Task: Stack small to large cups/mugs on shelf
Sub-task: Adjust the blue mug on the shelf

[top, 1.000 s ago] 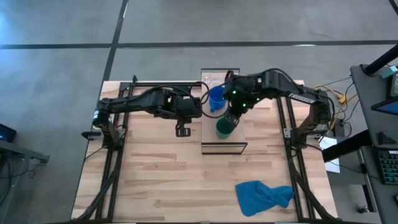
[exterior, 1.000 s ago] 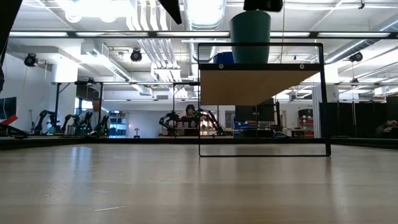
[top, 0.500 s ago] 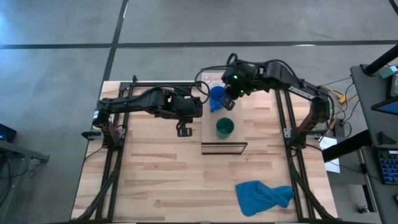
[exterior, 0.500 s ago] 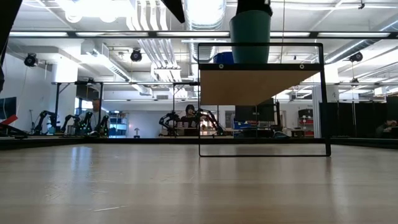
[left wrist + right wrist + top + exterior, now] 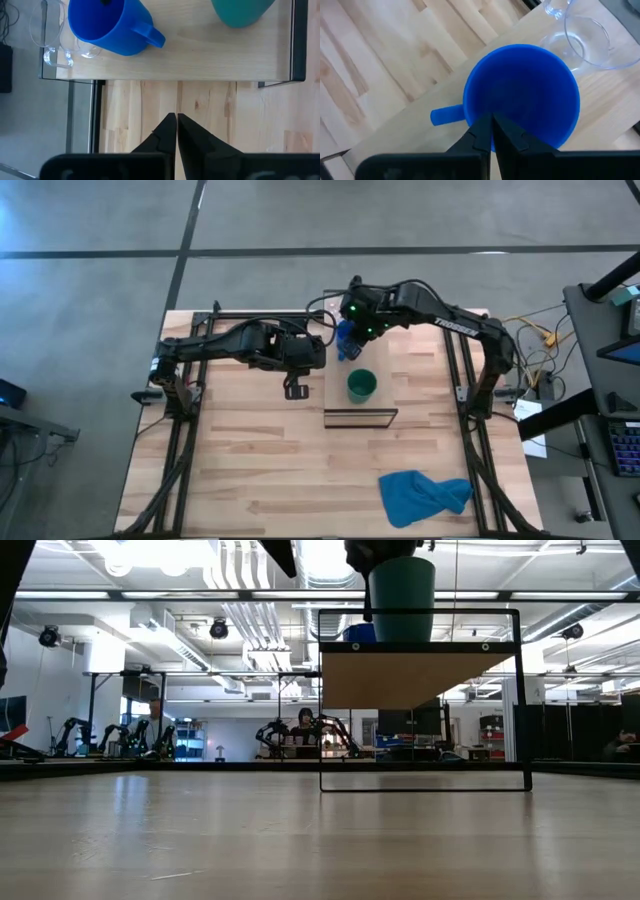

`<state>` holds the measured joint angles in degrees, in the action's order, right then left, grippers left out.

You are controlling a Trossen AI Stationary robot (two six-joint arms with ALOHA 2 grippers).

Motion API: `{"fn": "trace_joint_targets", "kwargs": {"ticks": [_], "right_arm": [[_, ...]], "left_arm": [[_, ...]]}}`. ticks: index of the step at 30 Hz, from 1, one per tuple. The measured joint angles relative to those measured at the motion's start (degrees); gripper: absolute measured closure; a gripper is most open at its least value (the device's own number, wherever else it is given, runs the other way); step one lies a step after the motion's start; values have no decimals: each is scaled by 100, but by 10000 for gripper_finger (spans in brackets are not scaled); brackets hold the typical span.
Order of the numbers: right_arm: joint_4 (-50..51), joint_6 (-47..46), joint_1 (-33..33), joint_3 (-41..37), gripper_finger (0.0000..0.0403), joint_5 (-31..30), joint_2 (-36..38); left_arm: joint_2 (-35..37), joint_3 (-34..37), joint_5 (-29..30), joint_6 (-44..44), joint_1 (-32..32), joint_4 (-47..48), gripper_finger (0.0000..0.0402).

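The shelf (image 5: 384,402) stands mid-table, a light board on a dark frame. On it stands the dark green cup (image 5: 361,386), upright on its base near the shelf's near end, also visible as the green cup (image 5: 402,600) in the low view. The blue mug (image 5: 520,95) stands farther back with its handle (image 5: 447,115) sticking out, and the clear cup (image 5: 587,42) is at the far end. My right gripper (image 5: 492,125) is shut and hangs over the mug's opening; no touch shows. My left gripper (image 5: 176,122) is shut, above the tabletop left of the shelf.
A crumpled blue cloth (image 5: 425,495) lies near the table's near right corner. Dark frame rails run along the table's left and right sides. Bare tabletop (image 5: 250,460) stretches between the shelf and the near edge.
My right gripper has moved from over the green cup toward the table's far edge, along the shelf, and now stands above the blue mug. The green cup has stayed upright on the shelf.
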<state>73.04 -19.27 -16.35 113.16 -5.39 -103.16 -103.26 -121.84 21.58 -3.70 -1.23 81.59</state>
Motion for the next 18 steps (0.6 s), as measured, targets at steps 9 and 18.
{"fn": "trace_joint_targets", "kwargs": {"ticks": [9,18], "right_arm": [[48,-197,-30,-15,395,-4,-60],[298,-367,-32,-65,395,0,-87]], "left_arm": [[0,0,7,7,0,-1,400],[0,0,9,7,-1,-1,400]]}}
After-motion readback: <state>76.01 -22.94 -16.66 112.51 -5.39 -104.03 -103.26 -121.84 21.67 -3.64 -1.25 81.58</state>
